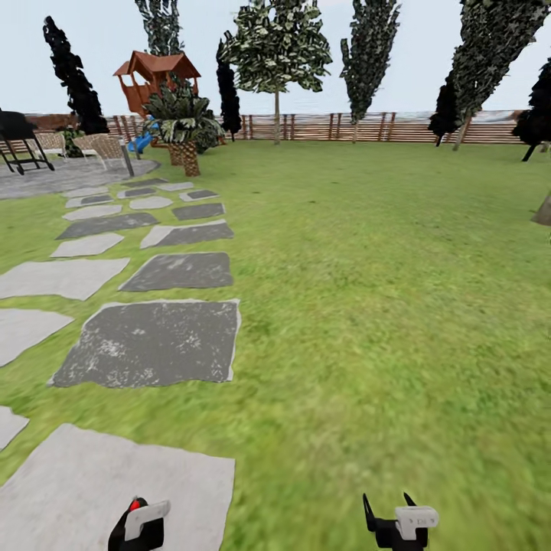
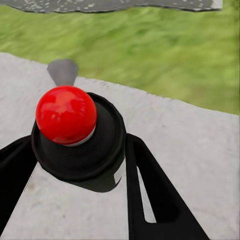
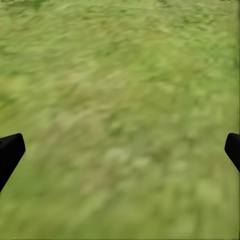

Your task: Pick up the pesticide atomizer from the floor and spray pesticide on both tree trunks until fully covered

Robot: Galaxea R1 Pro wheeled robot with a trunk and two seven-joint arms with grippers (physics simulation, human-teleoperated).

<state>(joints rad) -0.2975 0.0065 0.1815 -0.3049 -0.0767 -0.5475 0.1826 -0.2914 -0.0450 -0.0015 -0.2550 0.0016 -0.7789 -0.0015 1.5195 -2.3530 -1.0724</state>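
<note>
Left end effector (image 2: pixel 75 165) grips the unlabelled, red-capped atomizer (image 2: pixel 67 117); right end effector (image 3: pixel 120 152) gapes above lawn (image 3: pixel 120 75).

You've got green lawn (image 1: pixel 367 306) everywhere, grey paving slabs (image 1: pixel 153 340) along left edge, slat fence (image 1: pixel 344 127) at back, play tower (image 1: pixel 155 76) far left, pale sky.

The head view looks forward and slightly down across the lawn (image 1: pixel 367 291) toward the far fence (image 1: pixel 360 126), with paving slabs (image 1: pixel 153 340) on its left side. The left wrist view sits close above a pale slab (image 2: pixel 190 150), shared with the head view. The right wrist view faces down at blurred grass (image 3: pixel 120 110), close.
</note>
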